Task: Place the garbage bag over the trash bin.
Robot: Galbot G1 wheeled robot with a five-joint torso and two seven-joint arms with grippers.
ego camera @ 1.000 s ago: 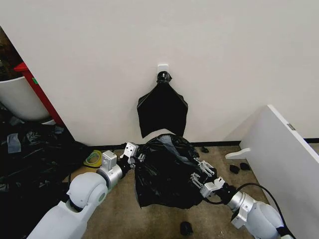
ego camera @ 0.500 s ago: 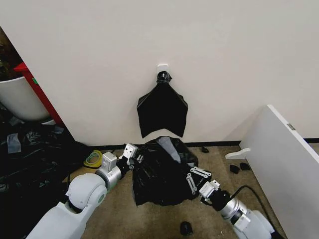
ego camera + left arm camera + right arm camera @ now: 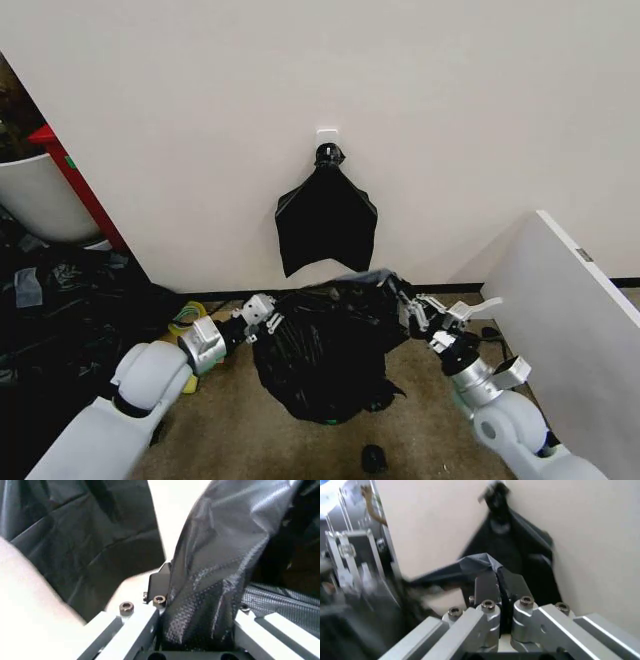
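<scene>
**Both tools pinch the black bag and hold it spread above the floor**

The left tool (image 3: pixel 262 318) and the right tool (image 3: pixel 412 305) each clamp an edge of the thin, glossy, wrinkled black plastic garbage bag (image 3: pixel 320 350), one at either side of its upper part. The bag hangs between them as a wide crumpled mass, low over the brown carpeted floor (image 3: pixel 420 440) and close to the cream wall (image 3: pixel 400 100).

In the left wrist view, the left tool's fingers (image 3: pixel 135 630) are closed narrowly on a thick twisted fold of the garbage bag (image 3: pixel 215 573), which rises straight out from between them. In the right wrist view, the right tool's fingers (image 3: pixel 486 588) are pressed together on a thin peaked corner of the bag's film (image 3: pixel 480 560).

Behind and above the held bag, a separate black bag bunch with a pinched top and flared bottom (image 3: pixel 326 220) hangs from a small white wall hook (image 3: pixel 327 135). A wide mass of black plastic sheeting (image 3: pixel 60 320) lies on the floor at the robot's left, beside a big white rounded tub (image 3: pixel 35 200) and a red slanted panel (image 3: pixel 70 175). A white board (image 3: pixel 570 320) leans at the right.

A yellow-green coil (image 3: pixel 186 320) lies on the floor near the left tool. A small black object (image 3: pixel 374 459) sits on the carpet below the bag.
</scene>
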